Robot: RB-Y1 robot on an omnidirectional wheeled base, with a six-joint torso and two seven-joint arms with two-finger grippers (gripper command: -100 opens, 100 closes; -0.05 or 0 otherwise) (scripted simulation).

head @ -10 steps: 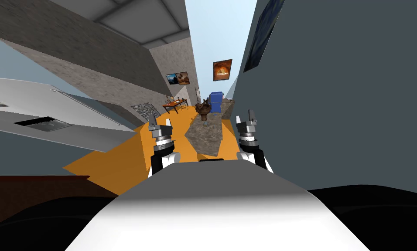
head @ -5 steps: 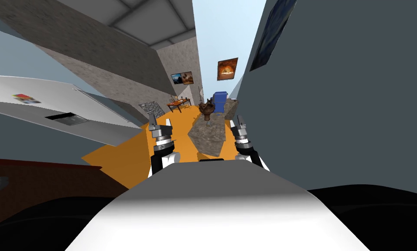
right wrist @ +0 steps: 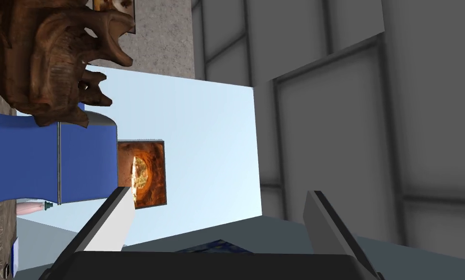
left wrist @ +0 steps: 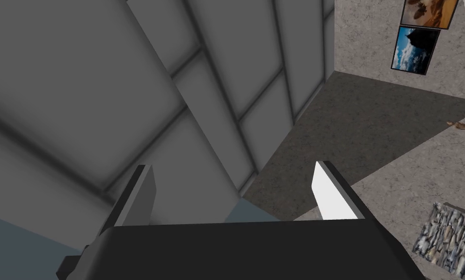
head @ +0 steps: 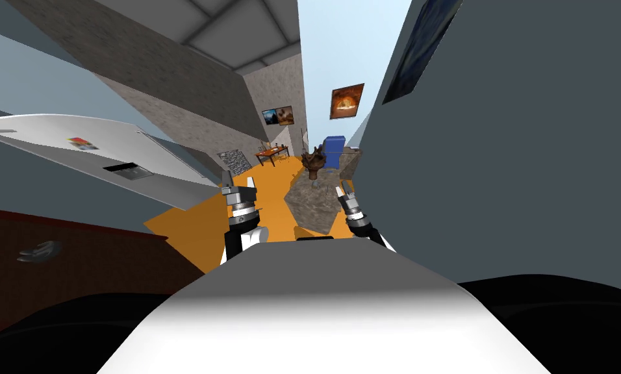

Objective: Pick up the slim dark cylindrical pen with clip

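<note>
My left gripper (head: 228, 179) is held up in front of my chest over the orange floor (head: 192, 224). In the left wrist view the left gripper (left wrist: 234, 177) is open with nothing between its fingers. My right gripper (head: 342, 191) hangs by the near end of a stone-topped counter (head: 310, 202), tilted inward. In the right wrist view the right gripper (right wrist: 217, 197) is open and empty, pointing toward a brown carved sculpture (right wrist: 56, 53) and a blue block (right wrist: 46, 160).
The brown sculpture (head: 314, 161) stands on the counter's far end, with the blue block (head: 333, 149) behind it. A grey wall (head: 530, 169) runs close on the right. A white appliance (head: 108, 159) and a dark brown cabinet (head: 82, 260) are on the left. A small orange table (head: 270, 153) stands far back.
I have turned, so the room slid right and the brown cabinet came further into view. My right gripper has moved inward and down, now tilted. The left arm kept its pose.
</note>
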